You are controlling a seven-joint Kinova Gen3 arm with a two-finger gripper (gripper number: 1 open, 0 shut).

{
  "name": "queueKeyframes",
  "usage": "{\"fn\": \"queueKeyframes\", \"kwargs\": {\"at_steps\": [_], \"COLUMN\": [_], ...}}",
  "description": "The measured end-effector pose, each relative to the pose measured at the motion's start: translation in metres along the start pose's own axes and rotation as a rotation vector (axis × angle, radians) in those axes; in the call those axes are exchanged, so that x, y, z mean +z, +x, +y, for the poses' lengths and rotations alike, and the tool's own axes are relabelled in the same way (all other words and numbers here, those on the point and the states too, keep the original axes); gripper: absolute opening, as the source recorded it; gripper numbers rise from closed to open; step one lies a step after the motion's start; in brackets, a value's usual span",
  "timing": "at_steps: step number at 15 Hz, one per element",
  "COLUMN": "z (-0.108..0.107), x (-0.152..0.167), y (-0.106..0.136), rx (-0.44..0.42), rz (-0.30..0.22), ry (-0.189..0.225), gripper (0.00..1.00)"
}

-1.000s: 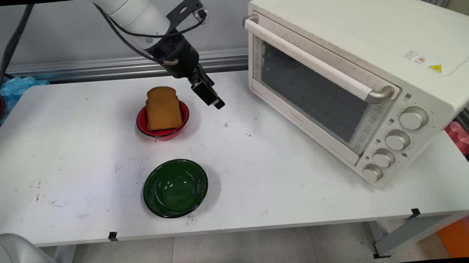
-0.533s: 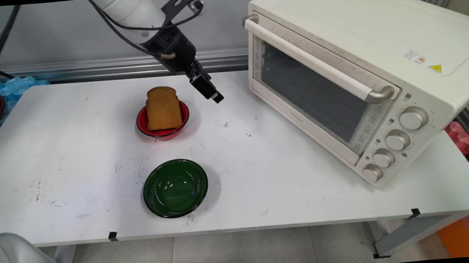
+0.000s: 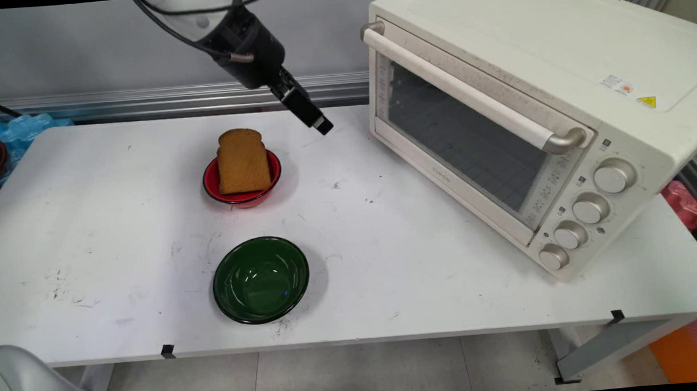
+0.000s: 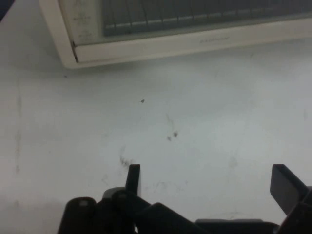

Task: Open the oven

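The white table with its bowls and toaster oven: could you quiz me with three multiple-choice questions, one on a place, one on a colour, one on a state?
1. Where is the brown slice of bread?
A. in the small red bowl
B. in the green bowl
C. inside the oven

2. What colour is the empty glossy bowl nearest the camera?
A. red
B. green
C. white

3. The cream toaster oven's glass door is:
A. open
B. shut
C. removed

Answers: 1 A, the bread leans in the red bowl; 2 B, it is dark green; 3 B, the door sits flush.
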Motion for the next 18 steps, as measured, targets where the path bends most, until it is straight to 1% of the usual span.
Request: {"fn": "queueKeyframes", "kwargs": {"at_steps": [4, 9, 12, 18], "z": [0.019, 0.041, 0.053, 0.069], "x": [-0.018, -0.033, -0.039, -0.049], "y": [0.013, 0.036, 0.053, 0.082], "rx": [-0.033, -0.039, -0.044, -0.063], "rz": [0.024, 0.052, 0.068, 0.089], "ry": [-0.007, -0.007, 0.008, 0.044], "gripper": [1.00, 1.00, 1.00, 1.00]}}
